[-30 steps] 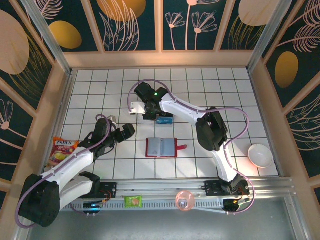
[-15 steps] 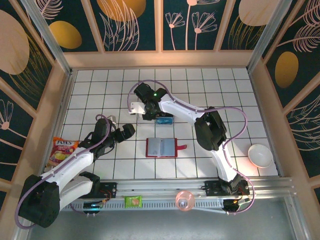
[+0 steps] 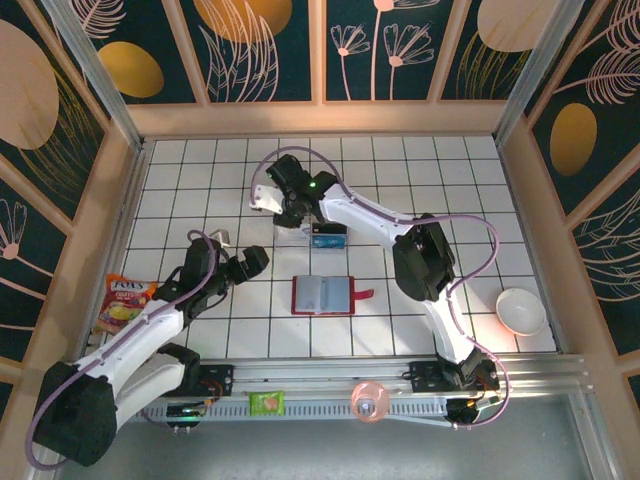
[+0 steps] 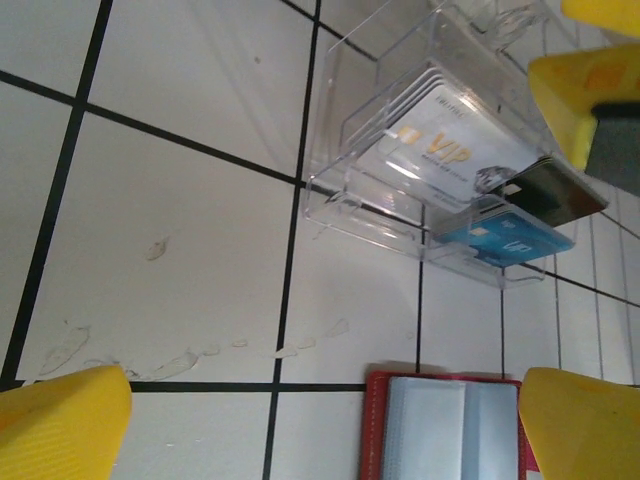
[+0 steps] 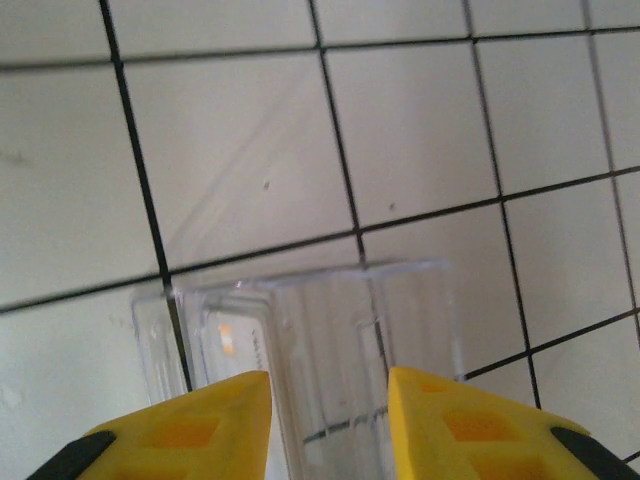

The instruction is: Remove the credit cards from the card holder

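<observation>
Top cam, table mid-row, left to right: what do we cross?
snack bag → left gripper → card holder → bowl

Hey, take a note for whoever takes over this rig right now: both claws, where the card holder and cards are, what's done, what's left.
Left claw: open, holding nothing, left of the card holder.
Right claw: jaws apart, holding nothing, over the clear box.
Card holder: lies open between the box and the arm bases.
Done: white VIP card, blue card and dark card are in the box.
Left: check the sleeves; can't tell whether any cards remain.
</observation>
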